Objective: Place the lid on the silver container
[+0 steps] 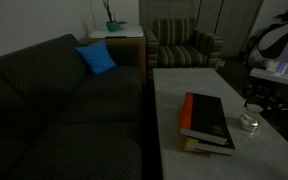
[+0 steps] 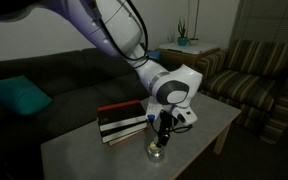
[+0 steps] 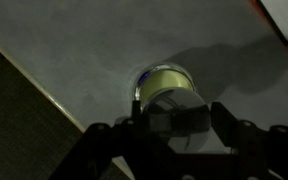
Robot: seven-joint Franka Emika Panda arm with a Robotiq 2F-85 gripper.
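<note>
My pincer point(image 2: 162, 133) hangs clenched just above the silver container point(image 2: 158, 152) on the surface point(image 2: 84, 150); the lid is held between my fingers, so seating it seems left.

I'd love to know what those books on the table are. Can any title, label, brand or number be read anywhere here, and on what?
No text can be read in any view.
The books: any title on the covers or spines is too dark and small to read.
The silver container: no label or marking shows.
</note>
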